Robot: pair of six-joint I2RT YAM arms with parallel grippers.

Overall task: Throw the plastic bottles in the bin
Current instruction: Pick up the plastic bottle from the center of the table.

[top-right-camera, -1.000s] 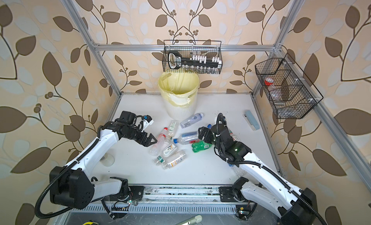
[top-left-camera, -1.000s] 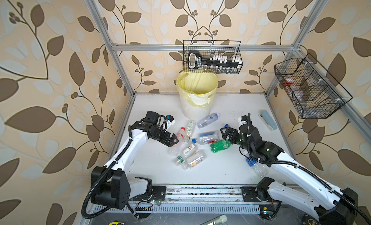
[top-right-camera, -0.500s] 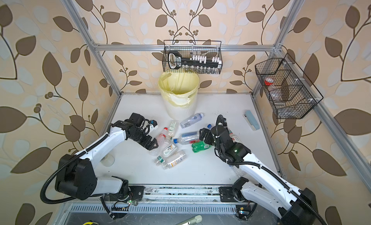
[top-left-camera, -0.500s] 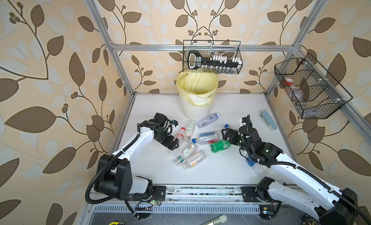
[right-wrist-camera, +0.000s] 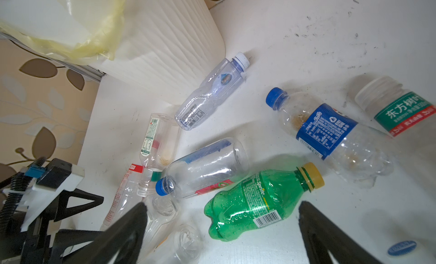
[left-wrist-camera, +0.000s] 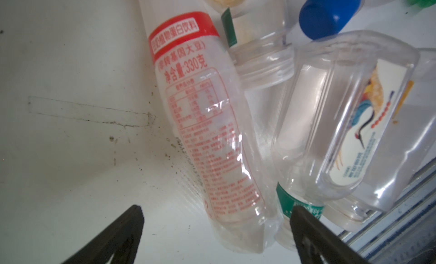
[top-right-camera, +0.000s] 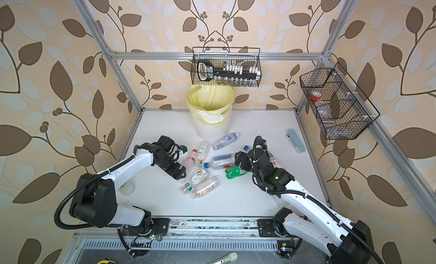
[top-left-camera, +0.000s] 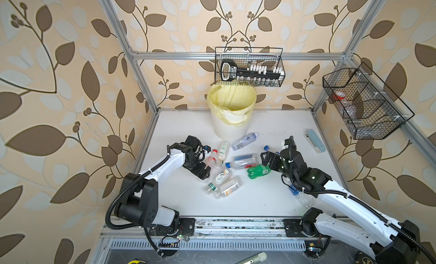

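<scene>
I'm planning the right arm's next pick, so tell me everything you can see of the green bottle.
The green bottle is translucent green plastic, dented near its base, with a yellow cap on, a green Sprite label with a barcode and droplets inside. It lies on its side on the white table, beside a clear blue-capped bottle, apparently touching it. The open right gripper frames it, not gripping.

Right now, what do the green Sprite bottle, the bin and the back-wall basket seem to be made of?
Green Sprite bottle: thin translucent green plastic, glossy and dented. Bin: opaque cream plastic, matte, ribbed; its liner looks like thin yellow plastic film, wrinkled. Back-wall basket: black wire mesh, probably coated metal.
</scene>
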